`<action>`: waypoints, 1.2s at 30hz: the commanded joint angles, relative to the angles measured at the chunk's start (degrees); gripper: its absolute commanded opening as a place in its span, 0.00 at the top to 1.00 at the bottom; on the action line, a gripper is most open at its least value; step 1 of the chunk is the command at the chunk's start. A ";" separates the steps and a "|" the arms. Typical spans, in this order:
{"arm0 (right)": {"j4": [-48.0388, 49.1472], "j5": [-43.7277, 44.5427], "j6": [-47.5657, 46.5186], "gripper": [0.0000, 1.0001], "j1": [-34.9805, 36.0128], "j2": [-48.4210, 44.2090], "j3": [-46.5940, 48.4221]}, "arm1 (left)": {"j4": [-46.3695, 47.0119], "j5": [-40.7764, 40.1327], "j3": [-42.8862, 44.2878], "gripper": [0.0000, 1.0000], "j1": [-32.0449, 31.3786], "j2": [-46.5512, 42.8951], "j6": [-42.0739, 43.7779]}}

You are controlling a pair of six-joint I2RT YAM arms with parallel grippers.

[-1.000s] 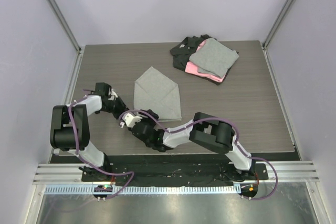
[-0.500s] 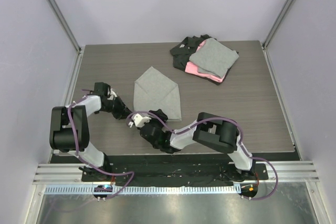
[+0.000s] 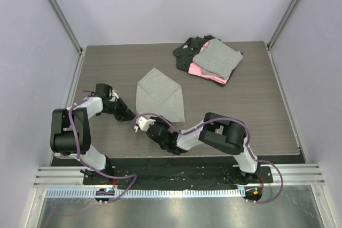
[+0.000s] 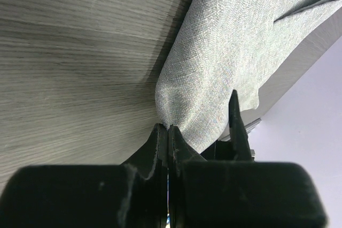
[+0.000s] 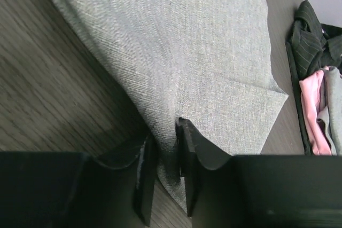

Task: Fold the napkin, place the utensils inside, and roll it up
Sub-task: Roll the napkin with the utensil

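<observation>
Black left gripper (image 4: 168, 132): fingers pressed together, pinching one corner of the napkin at their very tips; the gripper sits low over the table (image 3: 107, 68).
Napkin (image 3: 159, 97): plain light-grey cloth, already folded so that flaps overlap across its middle. It spreads ahead of the left gripper's fingertips and off to their right. The pinched corner is drawn up off the wood, and the cloth behind it rises in a soft ridge. The far part lies flat.
Right gripper (image 5: 166, 169): close beside the left gripper, on its right. Its two fingers have narrowed onto the napkin's near edge, one on each side, and the cloth fills the gap between them and touches both.
Napkin near the right gripper: the cloth runs straight ahead of the fingertips, and a folded flap ends in a point ahead and to their right.
Stack of cloths (image 3: 209, 60): well beyond the right gripper, ahead and to its right, apart from the napkin; a grey piece lies on top of pink and black ones.
</observation>
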 commanded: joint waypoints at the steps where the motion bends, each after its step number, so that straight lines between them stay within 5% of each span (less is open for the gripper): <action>1: -6.62 -7.17 0.88 0.74 -1.28 -1.10 -0.40 | -1.62 -0.15 2.82 0.91 0.53 -0.80 1.95; 3: -10.46 -10.77 2.54 0.80 -2.16 -1.71 0.83 | -1.53 -1.11 3.43 0.79 0.53 -1.15 2.04; 7: -18.73 -17.01 4.65 0.93 -3.83 -2.15 4.25 | -1.27 -5.41 3.79 0.33 0.53 -4.12 1.78; 10: -26.03 -22.63 6.32 0.99 -5.67 -2.33 8.03 | 0.39 -10.32 2.56 0.18 0.53 -8.25 0.12; 16: -42.11 -32.82 9.05 0.99 -8.84 -1.89 16.64 | 3.56 -20.86 -2.09 0.06 0.53 -15.38 -1.91; 23: -57.39 -48.30 14.94 0.99 -12.00 -3.03 24.72 | 6.20 -30.81 -8.68 0.05 0.44 -25.49 -2.44; 36: -78.86 -75.00 18.63 0.99 -19.47 6.45 42.05 | 10.07 -35.22 -19.59 0.06 -7.73 -42.81 -0.77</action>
